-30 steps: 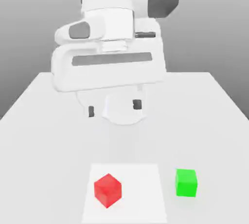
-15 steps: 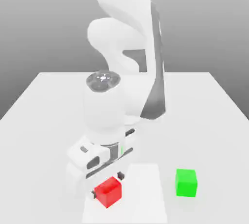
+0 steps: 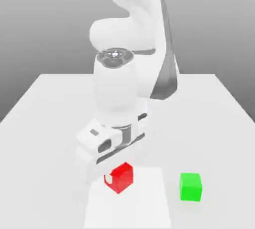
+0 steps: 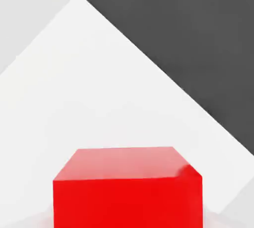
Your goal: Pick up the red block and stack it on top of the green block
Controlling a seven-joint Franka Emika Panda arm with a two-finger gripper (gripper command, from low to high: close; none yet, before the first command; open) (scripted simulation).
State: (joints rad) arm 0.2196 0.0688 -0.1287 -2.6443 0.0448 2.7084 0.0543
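Note:
The red block [image 3: 121,177] hangs a little above the white square patch [image 3: 144,208] near the table's front, held in my gripper [image 3: 118,175], which is shut on it. A white fingertip [image 3: 107,177] shows at the block's side toward the exterior view's left. In the hand view the red block [image 4: 128,187] sits close to the camera, with the white table surface and its edge beyond. The green block [image 3: 191,187] rests on the table, to the exterior view's right of the red block and apart from it.
The white arm [image 3: 119,93] rises over the middle of the table [image 3: 45,123] behind the blocks. The table's edge [image 4: 149,48] borders dark floor in the hand view. Bare table lies around the green block.
The gripper came down onto the red block, shut on it, and has lifted it slightly up and toward the exterior view's right. The green block has not moved.

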